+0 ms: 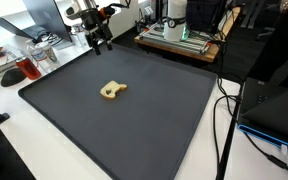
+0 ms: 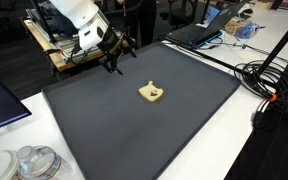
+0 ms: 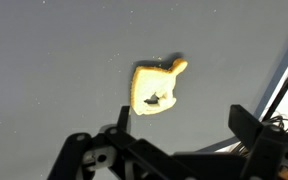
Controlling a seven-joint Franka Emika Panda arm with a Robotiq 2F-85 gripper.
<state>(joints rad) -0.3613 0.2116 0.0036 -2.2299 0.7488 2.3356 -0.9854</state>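
A small pale yellow piece of bread with a hole in it lies near the middle of a dark grey mat [image 1: 134, 130] [image 2: 164, 130]. My gripper [image 1: 97, 42] [image 2: 117, 62] hangs above the mat's far edge, well apart from the piece, with its fingers spread and nothing between them. In the wrist view the yellow piece [image 3: 156, 86] sits ahead of the open gripper [image 3: 182, 118], and both dark fingertips [image 3: 242, 118] show at the lower part of the frame.
A white table [image 1: 44, 150] carries the mat. Black cables [image 1: 222, 120] [image 2: 269, 85] run along one side. A laptop [image 2: 199, 30], a clear container [image 2: 29, 162] and a wooden platform with equipment [image 1: 179, 40] stand around the mat.
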